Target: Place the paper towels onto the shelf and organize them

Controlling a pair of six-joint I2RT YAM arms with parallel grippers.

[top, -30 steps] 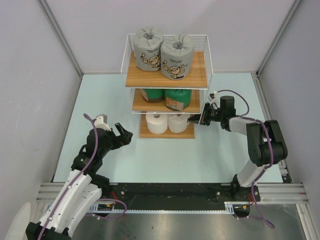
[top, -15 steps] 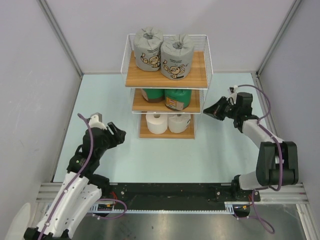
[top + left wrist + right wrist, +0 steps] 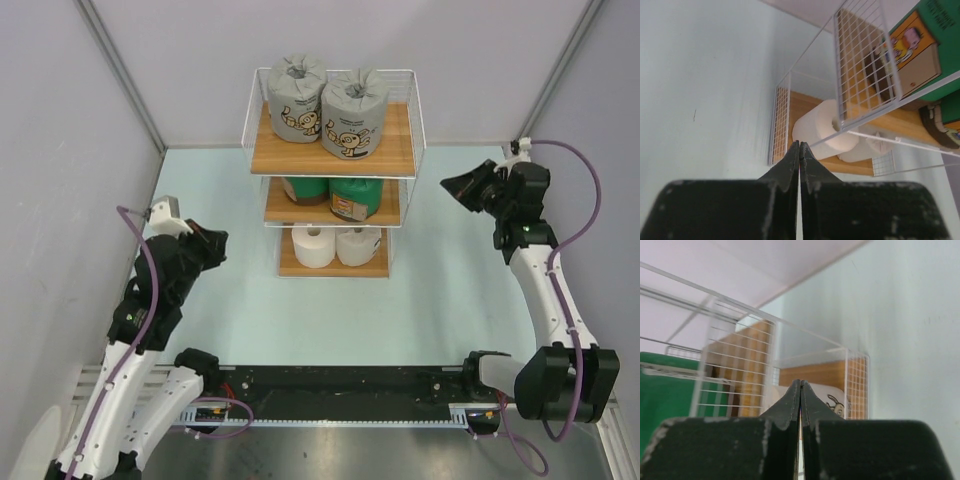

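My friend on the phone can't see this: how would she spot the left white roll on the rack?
Find the three-tier wooden shelf at the far middle of the table. On its lowest board, under the green rolls, sit two white rolls side by side. Hers is the left white roll; its twin is on its right.

You can read no words anywhere. The print on the grey rolls [image 3: 325, 103] is too small, and the label on the green roll [image 3: 939, 20], ahead and right of the left tool [image 3: 799, 146], is blurred.
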